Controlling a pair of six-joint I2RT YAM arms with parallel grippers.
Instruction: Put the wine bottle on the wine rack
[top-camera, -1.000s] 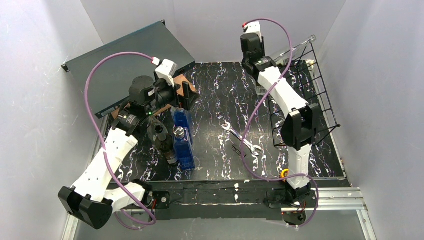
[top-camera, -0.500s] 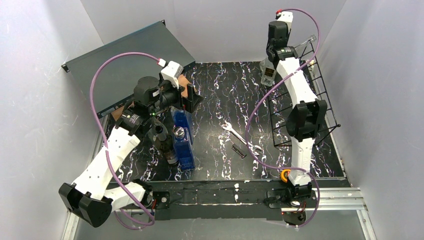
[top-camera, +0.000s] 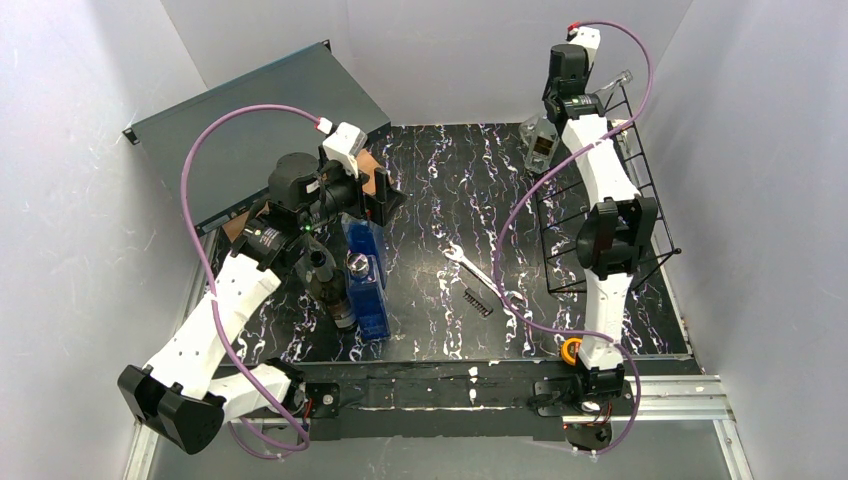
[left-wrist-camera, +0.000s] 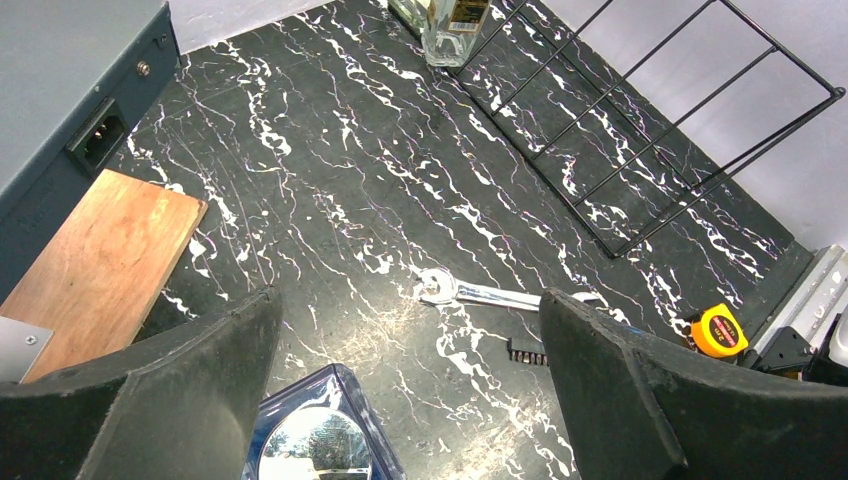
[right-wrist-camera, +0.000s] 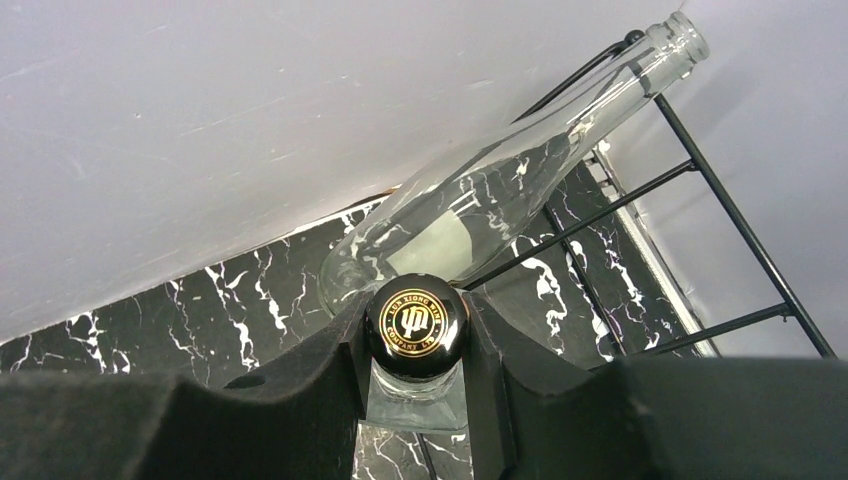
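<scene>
A black worktop (top-camera: 440, 200) veined in white sits boxed in by pale grey walls (top-camera: 450, 50), with a dark grey metal case (top-camera: 250, 110) leaning at 10 o'clock and a wooden board (left-wrist-camera: 100, 250) flat beside it. Open marble runs through the middle, broken only by a spanner (top-camera: 482, 276) and a small black comb (top-camera: 478, 300) near the centre; a yellow tape measure (top-camera: 570, 350) lies at the near edge, at 5 o'clock. The black wire wine rack (right-wrist-camera: 733, 210) slants along the 3 o'clock edge, a clear empty bottle (right-wrist-camera: 500, 190) lying on it, neck uppermost. At 1 o'clock, by the rack's far end, the right hand (right-wrist-camera: 417, 395) is clamped on the neck of the wine bottle (right-wrist-camera: 417, 322), clear glass with a label and a black cap bearing a gold emblem. At 9 o'clock the left hand (left-wrist-camera: 415, 350) hovers, fingers wide apart, above a blue bottle (top-camera: 365, 270) and a dark bottle (top-camera: 325, 275).
</scene>
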